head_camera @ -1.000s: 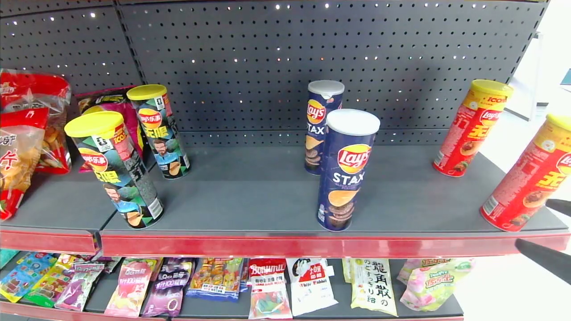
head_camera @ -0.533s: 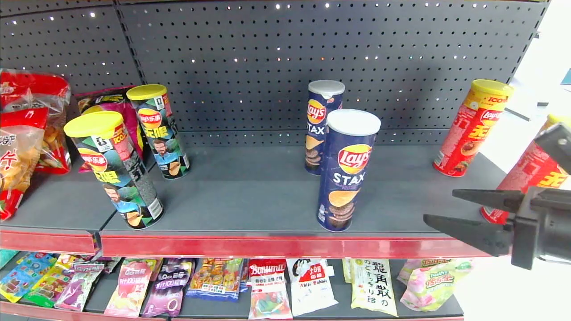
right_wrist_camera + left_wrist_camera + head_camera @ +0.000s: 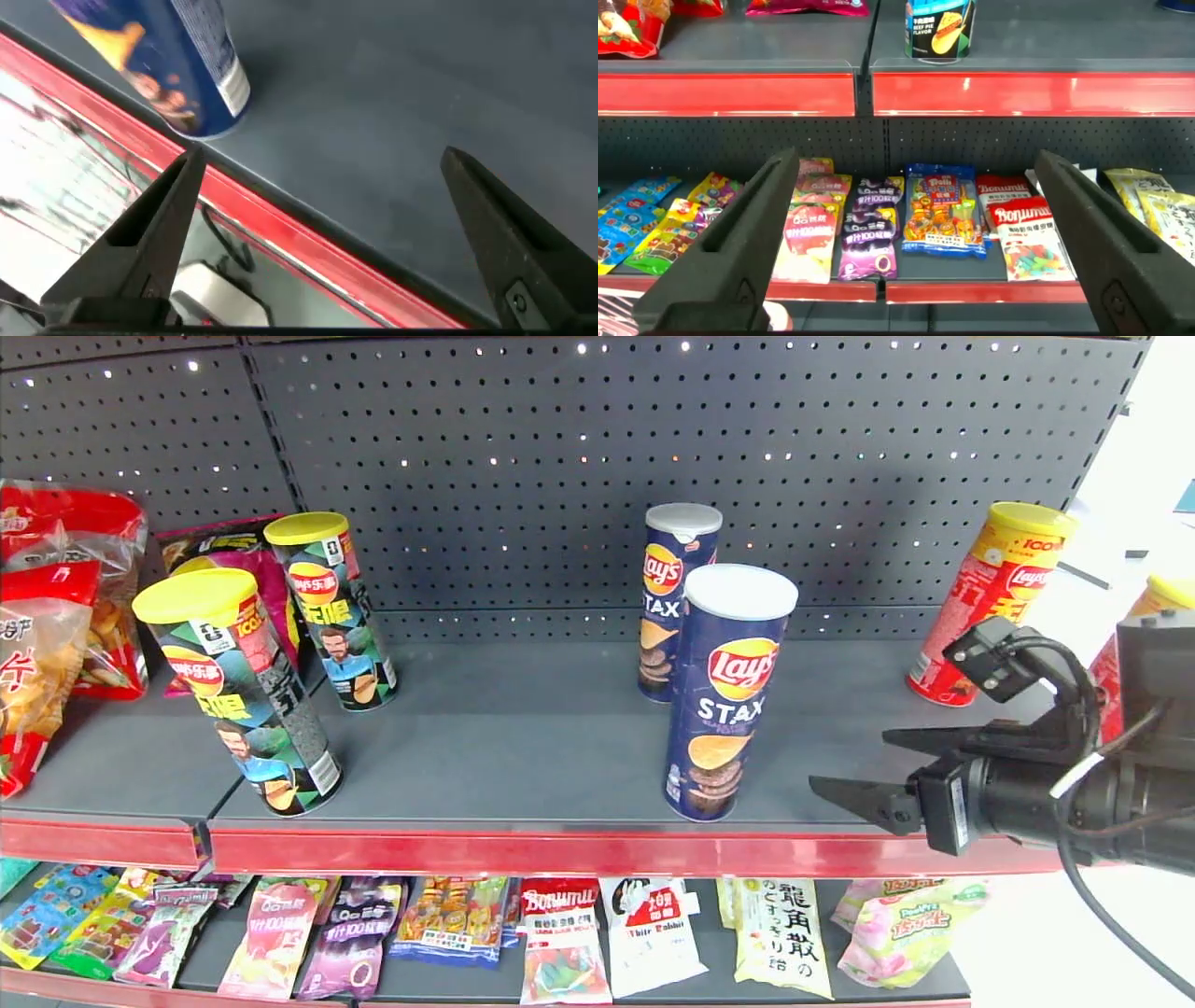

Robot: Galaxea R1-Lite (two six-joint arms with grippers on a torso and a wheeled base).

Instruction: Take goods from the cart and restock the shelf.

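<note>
Goods: blue can (image 3: 728,691) stands upright just behind the red lip (image 3: 560,849) of the upper shelf (image 3: 523,737). A second blue can (image 3: 674,597) is farther back, two dark cans (image 3: 238,691) are to the left, a red can (image 3: 994,597) is far right, and another red can (image 3: 1158,602) is partly hidden by the right arm.
Right gripper (image 3: 850,761): jaws spread wide with nothing between them, level with the shelf's near edge, right of the blue can and apart from it.
Left gripper (image 3: 917,159): also spread and empty, low, facing the candy bags (image 3: 938,210) on the lower shelf (image 3: 990,291).
Step in hand: probably the open right gripper approaching the blue can at the shelf front.
Doing it well: bring the open fingers to either side of the blue can without knocking it.
Room to fill: the bare stretch between the dark cans and the blue cans looks best.
Risk: tall cans likely tip at a light side knock.
</note>
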